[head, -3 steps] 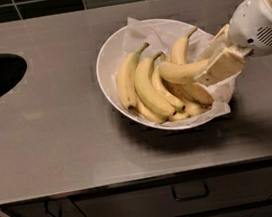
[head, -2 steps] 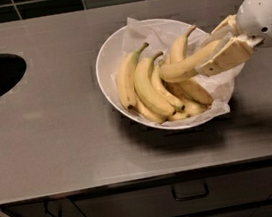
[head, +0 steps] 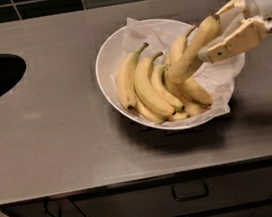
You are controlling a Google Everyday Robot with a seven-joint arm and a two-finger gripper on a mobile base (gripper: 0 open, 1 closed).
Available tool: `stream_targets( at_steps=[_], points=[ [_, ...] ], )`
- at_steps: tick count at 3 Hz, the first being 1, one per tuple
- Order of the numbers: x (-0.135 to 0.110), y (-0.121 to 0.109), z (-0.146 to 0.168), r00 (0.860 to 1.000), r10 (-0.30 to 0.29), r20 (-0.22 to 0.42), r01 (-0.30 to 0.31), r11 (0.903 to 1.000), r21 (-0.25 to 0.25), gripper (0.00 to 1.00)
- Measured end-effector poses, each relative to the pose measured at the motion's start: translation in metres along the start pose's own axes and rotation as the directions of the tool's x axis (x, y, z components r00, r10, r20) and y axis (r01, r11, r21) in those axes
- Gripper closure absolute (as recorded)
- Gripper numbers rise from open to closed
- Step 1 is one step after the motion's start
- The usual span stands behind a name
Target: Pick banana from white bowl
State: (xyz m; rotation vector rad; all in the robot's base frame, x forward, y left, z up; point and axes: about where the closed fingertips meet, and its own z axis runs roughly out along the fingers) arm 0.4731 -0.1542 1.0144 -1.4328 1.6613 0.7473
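- Camera view: gripper (head: 211, 34) over the right side of the white bowl (head: 101, 65), fingers clamped on one banana (head: 186, 62)
- it's tilted, lower end near the other bananas (head: 145, 84)

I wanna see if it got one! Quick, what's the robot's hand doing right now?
Gripper: closed on one banana, held tilted above the right side of the white bowl.

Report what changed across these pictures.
The tool, over the right side of the white bowl and shut on one banana, rose, tilting it steeply upward. The bowl, its paper and the other bananas stayed put.
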Motion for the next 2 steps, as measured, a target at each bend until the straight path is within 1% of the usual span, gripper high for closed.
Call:
stream_targets(
  at_steps=[1,2],
  points=[
    [-0.022,0.006,-0.008,0.996,-0.052,0.077,0.055,0.998,-0.032,1.0],
    [-0.041,0.007,-0.015,0.986,-0.084,0.145,0.093,0.9943,-0.053,1.0]
  ],
)
